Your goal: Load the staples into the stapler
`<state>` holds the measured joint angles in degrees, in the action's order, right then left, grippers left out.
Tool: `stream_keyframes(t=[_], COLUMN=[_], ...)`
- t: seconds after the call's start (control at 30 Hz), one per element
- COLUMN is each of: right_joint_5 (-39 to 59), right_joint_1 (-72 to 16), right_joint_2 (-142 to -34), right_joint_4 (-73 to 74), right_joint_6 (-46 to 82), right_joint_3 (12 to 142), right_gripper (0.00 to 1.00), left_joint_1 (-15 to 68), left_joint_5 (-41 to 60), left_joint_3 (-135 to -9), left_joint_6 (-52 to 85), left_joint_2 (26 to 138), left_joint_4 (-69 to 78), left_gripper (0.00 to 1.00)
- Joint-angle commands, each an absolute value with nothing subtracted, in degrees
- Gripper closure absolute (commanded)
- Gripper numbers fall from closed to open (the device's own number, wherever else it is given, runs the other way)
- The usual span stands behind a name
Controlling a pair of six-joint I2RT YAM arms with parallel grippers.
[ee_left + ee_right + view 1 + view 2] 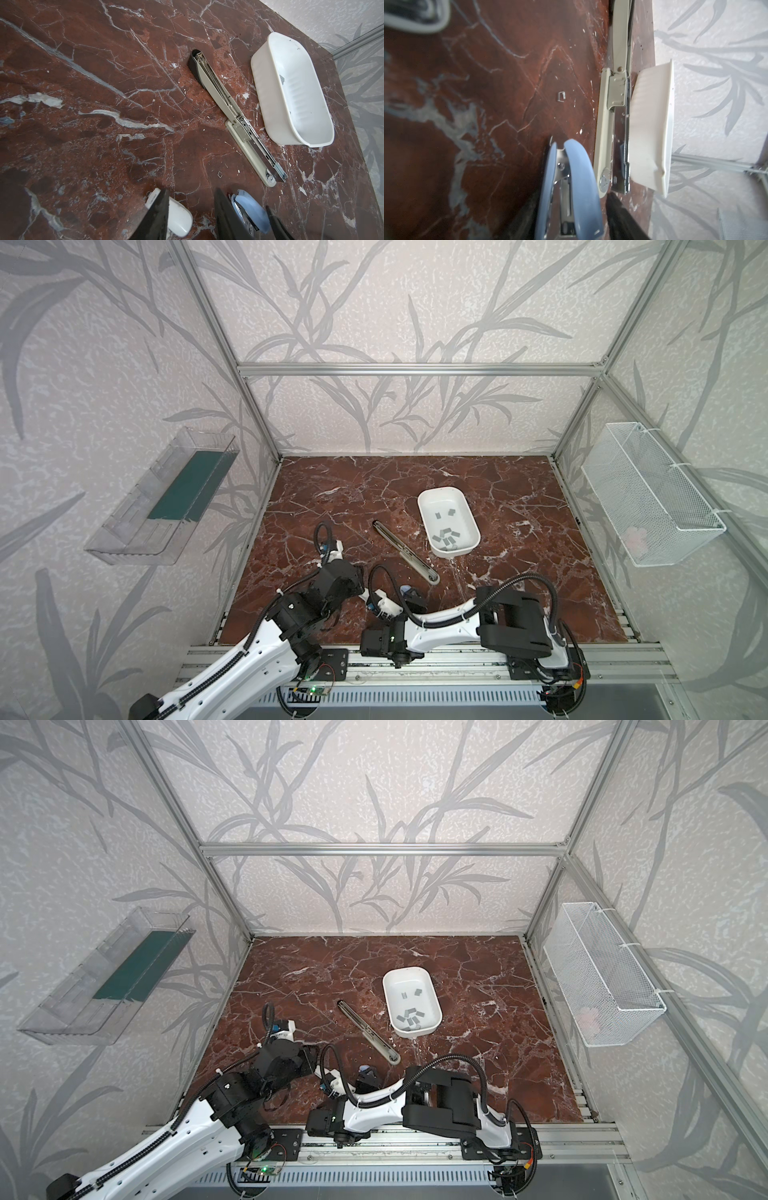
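Several grey staples (446,537) (411,1017) lie in a white tray (440,499) (405,977) (291,93). A long beige stapler (405,546) (368,1029) (239,116) (612,104) lies opened flat beside the tray. A small blue stapler (409,588) (365,1068) (249,207) (579,187) lies on the table between my right gripper's (574,195) fingers, with a narrow gap on one side. My left gripper (192,216) stands open next to it over bare table. A small white object (178,218) lies partly behind one of its fingers.
A single loose staple (219,174) (561,96) lies on the marble table near the long stapler's end. A wire basket (656,493) hangs on the right wall and a clear bin (162,497) on the left wall. Both arms crowd the front edge.
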<state>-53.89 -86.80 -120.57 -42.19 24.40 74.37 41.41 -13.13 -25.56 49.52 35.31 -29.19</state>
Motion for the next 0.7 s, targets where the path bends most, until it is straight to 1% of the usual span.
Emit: stream_keyframes(t=[0.0, 0.07, 0.17, 0.33, 0.43, 0.5, 0.57, 0.67], right_joint_5=[-45.1, -40.8, -37.2, -32.9, -28.2, -22.1, -16.3, -9.7], right_joint_1=[-88.0, -88.0, -87.7, -86.4, -83.1, -78.7, -74.7, -71.2], right_joint_2=[-117.9, -113.9, -108.6, -99.6, -94.0, -91.0, -87.5, -83.3], right_joint_4=[-40.2, -35.3, -31.2, -26.3, -23.6, -21.5, -18.4, -13.2], right_joint_6=[20.0, 17.4, 14.6, 10.9, 11.1, 12.9, 15.0, 16.8], right_joint_3=[71.3, 68.5, 66.4, 64.2, 61.8, 59.0, 54.6, 47.7], right_gripper=[0.38, 0.31, 0.25, 0.21, 0.2, 0.21, 0.24, 0.23], left_joint_1=[40.9, 40.8, 40.5, 40.1, 39.9, 39.8, 39.8, 39.7], left_joint_5=[-12.6, -12.6, -12.1, -12.0, -11.6, -11.4, -11.3, -11.2], left_joint_3=[-26.7, -26.9, -28.1, -31.3, -32.5, -32.8, -32.7, -32.1], left_joint_6=[48.8, 48.6, 47.8, 46.1, 45.5, 45.4, 45.3, 45.3], left_joint_2=[34.7, 34.8, 35.5, 36.9, 37.5, 37.6, 37.6, 37.4], left_joint_4=[-31.3, -31.2, -31.3, -32.3, -32.5, -32.5, -32.5, -32.3], left_gripper=[0.61, 0.61, 0.61, 0.61, 0.61, 0.61, 0.61, 0.61])
